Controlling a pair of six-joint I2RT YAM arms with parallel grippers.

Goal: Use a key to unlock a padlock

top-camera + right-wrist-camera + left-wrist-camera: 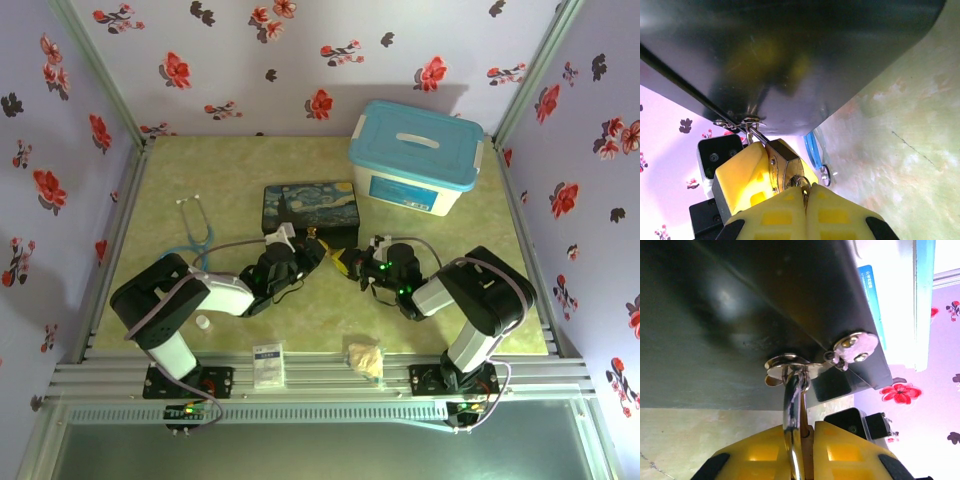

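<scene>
Brass padlock point(782, 167), silver-shackled, clamped in left end effector point(802, 432); right end effector point(806, 192) pinches key point(801, 181).

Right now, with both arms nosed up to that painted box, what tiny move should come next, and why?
Probably a gentle twist of the right wrist to turn the key. The right jaws are shut on it against the brass padlock, which the left jaws clamp, and the shackle looks closed through the hasp of the box.

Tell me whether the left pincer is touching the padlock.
Touching. In the left wrist view the left pincer is shut on the padlock, its metal squeezed between both yellow fingers.
</scene>
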